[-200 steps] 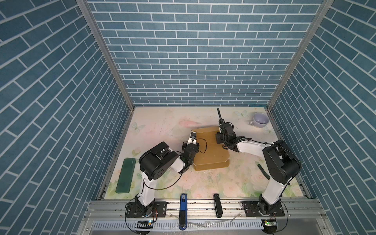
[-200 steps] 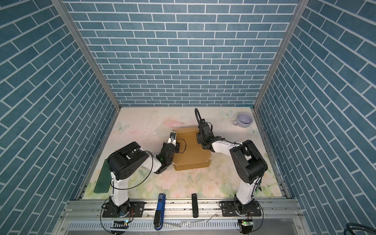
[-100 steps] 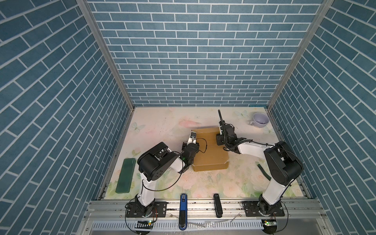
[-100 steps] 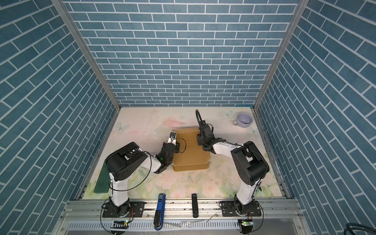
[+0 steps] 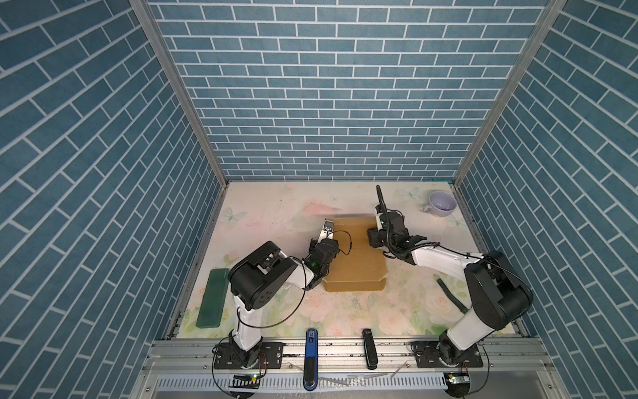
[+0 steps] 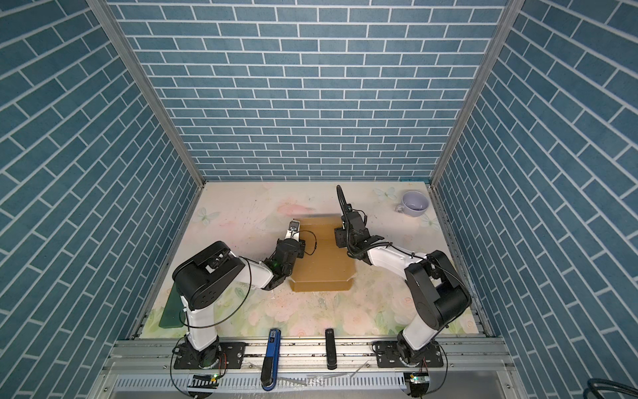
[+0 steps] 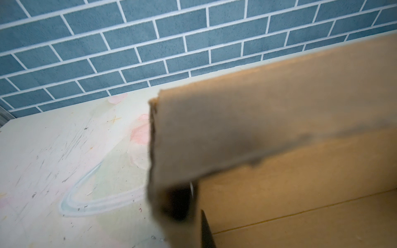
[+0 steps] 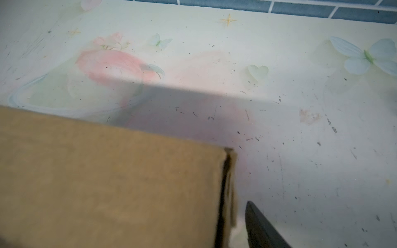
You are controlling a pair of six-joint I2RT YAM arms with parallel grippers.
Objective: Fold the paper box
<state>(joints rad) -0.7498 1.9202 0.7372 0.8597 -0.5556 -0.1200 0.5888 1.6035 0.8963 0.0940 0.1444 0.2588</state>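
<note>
The paper box [image 5: 355, 262] [image 6: 324, 266] is brown cardboard in the middle of the table, with its walls up. Its far flap [image 5: 352, 218] is blurred. My left gripper [image 5: 327, 230] [image 6: 293, 229] is at the box's far left corner, shut on the left wall [image 7: 171, 171]. One dark fingertip [image 7: 206, 229] shows inside that wall. My right gripper [image 5: 374, 238] [image 6: 340, 237] is at the far right corner and open. In the right wrist view its one visible fingertip [image 8: 257, 227] stands apart from the cardboard edge [image 8: 227, 193]. The other finger is hidden behind the panel.
A lilac cup [image 5: 442, 203] stands at the far right corner. A flat green block [image 5: 214, 297] lies by the left wall. A dark green strip [image 5: 450, 293] lies next to the right arm's base. A blue tool [image 5: 310, 352] and a black one [image 5: 368, 349] rest on the front rail.
My right gripper's jaws have widened and come off the box's right edge. The far flap has begun to move and is blurred. The left gripper has kept its hold.
</note>
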